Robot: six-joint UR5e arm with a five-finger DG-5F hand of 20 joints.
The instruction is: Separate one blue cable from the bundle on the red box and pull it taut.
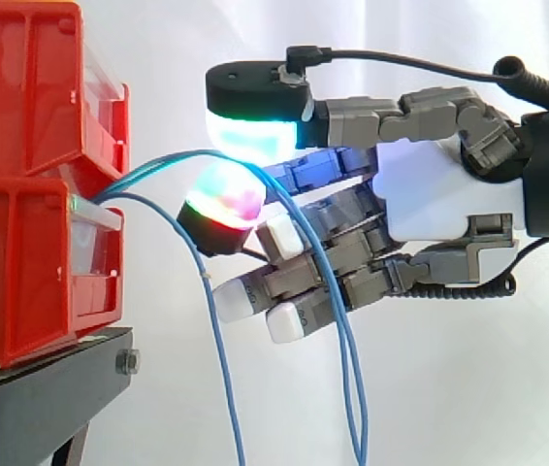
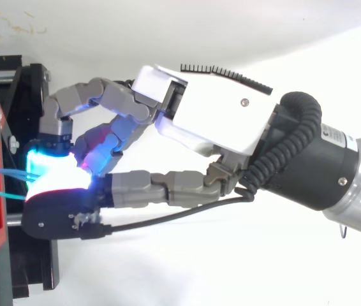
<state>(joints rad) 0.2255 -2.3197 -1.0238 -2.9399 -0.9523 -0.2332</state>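
You lose the blue cables (image 1: 356,417) at the side view's bottom edge, and their starts are hidden inside the lower red bin (image 1: 22,282). From above, the fingers (image 2: 56,191) of the hand (image 2: 212,121) cover them, so you cannot tell which strand is pinched. The black stand (image 1: 51,398) runs past the left edge.

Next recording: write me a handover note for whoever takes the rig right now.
Hand: fingers curled, two glowing pads pinching a blue cable just in front of the red bins.
Cable: arcs slack from the lower bin to the pads, then hangs down past the fingers; another strand hangs free.
Done: cable grasped. Left: check it is one strand only, pull taut.
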